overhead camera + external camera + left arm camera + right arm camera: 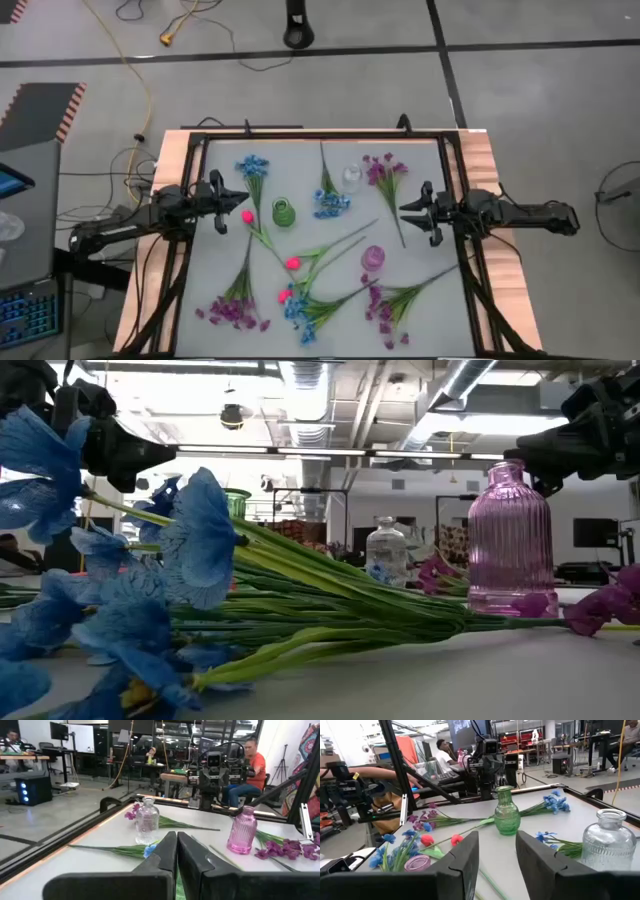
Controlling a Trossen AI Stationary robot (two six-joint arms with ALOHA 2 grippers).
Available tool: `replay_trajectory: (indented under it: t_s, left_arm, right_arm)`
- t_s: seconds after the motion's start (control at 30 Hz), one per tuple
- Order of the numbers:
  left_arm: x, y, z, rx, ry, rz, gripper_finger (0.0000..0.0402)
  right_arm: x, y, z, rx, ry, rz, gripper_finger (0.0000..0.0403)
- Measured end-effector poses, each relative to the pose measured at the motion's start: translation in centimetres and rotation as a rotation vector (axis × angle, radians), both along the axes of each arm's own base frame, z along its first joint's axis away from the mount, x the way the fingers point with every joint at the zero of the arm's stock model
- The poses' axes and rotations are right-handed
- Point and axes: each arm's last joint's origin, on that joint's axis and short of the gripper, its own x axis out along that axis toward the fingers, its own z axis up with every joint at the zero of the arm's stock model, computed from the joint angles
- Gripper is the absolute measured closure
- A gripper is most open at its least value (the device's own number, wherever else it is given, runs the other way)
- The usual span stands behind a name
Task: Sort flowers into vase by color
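Artificial flowers lie flat and scattered on the grey table: blue sprigs, purple sprigs and pink-red buds. Three vases stand upright: green, clear and pink. My left gripper hovers shut at the table's left side, beside a pink-red bud. My right gripper hovers open at the right side, near a purple sprig's stem. Neither touches anything.
A black frame runs around the table, with wooden edges on the left and right. Stems cross each other at the table's middle and near side. People sit at desks in the room beyond.
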Motion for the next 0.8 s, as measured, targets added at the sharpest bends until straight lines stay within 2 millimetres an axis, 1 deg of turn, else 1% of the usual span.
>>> replay_trajectory:
  t_s: [0.8]
  left_arm:
    - [0.05, 0.01, -0.06, -0.002, 0.007, 0.0, 0.0401]
  right_arm:
    - [0.0, 0.0, 0.01, 0.0, 0.0, 0.0, 0.0246]
